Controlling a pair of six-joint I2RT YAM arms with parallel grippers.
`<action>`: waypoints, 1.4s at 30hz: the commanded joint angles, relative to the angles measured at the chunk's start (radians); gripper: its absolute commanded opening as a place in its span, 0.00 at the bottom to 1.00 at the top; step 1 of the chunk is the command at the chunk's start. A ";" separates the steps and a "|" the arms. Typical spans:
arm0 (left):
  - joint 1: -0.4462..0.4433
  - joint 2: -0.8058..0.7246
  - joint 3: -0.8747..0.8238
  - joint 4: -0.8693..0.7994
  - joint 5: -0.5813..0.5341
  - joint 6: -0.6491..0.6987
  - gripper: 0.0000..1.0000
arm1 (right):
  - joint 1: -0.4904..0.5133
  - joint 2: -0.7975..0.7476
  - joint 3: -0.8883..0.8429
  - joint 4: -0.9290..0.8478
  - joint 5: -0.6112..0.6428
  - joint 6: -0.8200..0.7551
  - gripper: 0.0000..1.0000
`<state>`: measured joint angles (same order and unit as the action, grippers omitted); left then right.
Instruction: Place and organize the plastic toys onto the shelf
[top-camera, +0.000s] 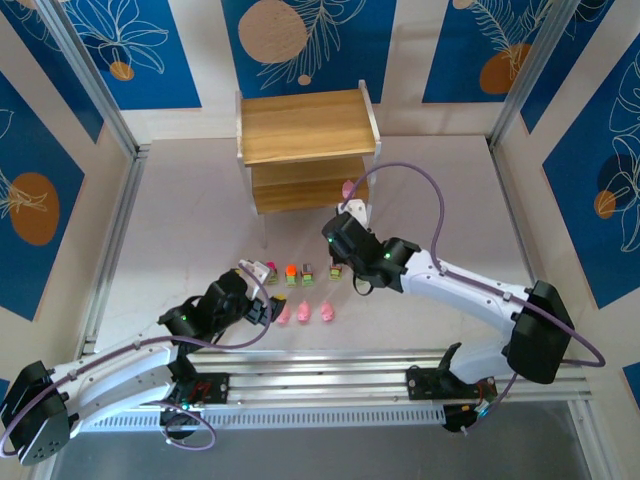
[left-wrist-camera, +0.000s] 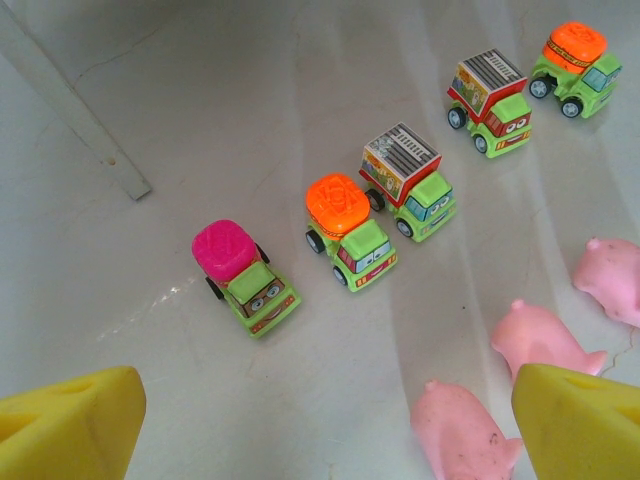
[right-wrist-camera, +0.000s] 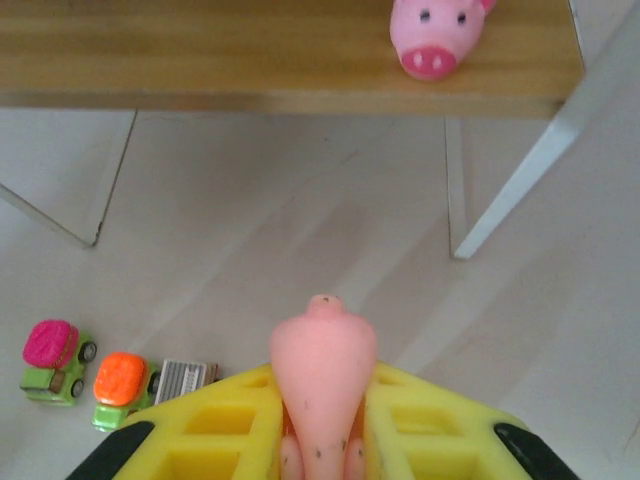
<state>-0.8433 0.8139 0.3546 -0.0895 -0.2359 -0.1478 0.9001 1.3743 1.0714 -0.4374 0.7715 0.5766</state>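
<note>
The shelf (top-camera: 305, 150) stands at the back of the table, and one pink pig (right-wrist-camera: 435, 35) sits on its lower board (right-wrist-camera: 200, 60). My right gripper (right-wrist-camera: 322, 410) is shut on another pink pig (right-wrist-camera: 322, 365) and hangs just in front of the shelf (top-camera: 352, 212). Several green toy trucks stand in a row, from a pink-topped one (left-wrist-camera: 243, 275) to an orange-topped one (left-wrist-camera: 577, 55). Three pink pigs (left-wrist-camera: 535, 340) lie in front of them (top-camera: 304, 312). My left gripper (left-wrist-camera: 320, 440) is open above the table beside the pigs, with nothing between its fingers.
A white shelf leg (right-wrist-camera: 520, 180) comes down to the right of the held pig, and another leg (left-wrist-camera: 70, 110) stands behind the left end of the row of trucks. Metal frame posts (top-camera: 115, 120) border the table sides. A rail (top-camera: 330, 385) runs along the near edge.
</note>
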 joint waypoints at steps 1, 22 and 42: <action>-0.013 -0.001 0.020 0.019 0.001 0.014 0.94 | -0.028 0.037 0.065 0.031 -0.041 -0.072 0.21; -0.013 0.003 0.019 0.022 0.000 0.016 0.94 | -0.136 0.252 0.299 0.062 -0.135 -0.155 0.21; -0.013 -0.010 0.015 0.022 -0.005 0.013 0.94 | -0.193 0.369 0.395 0.057 -0.138 -0.144 0.21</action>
<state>-0.8459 0.8135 0.3546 -0.0891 -0.2359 -0.1478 0.7227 1.7260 1.4250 -0.3889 0.6456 0.4351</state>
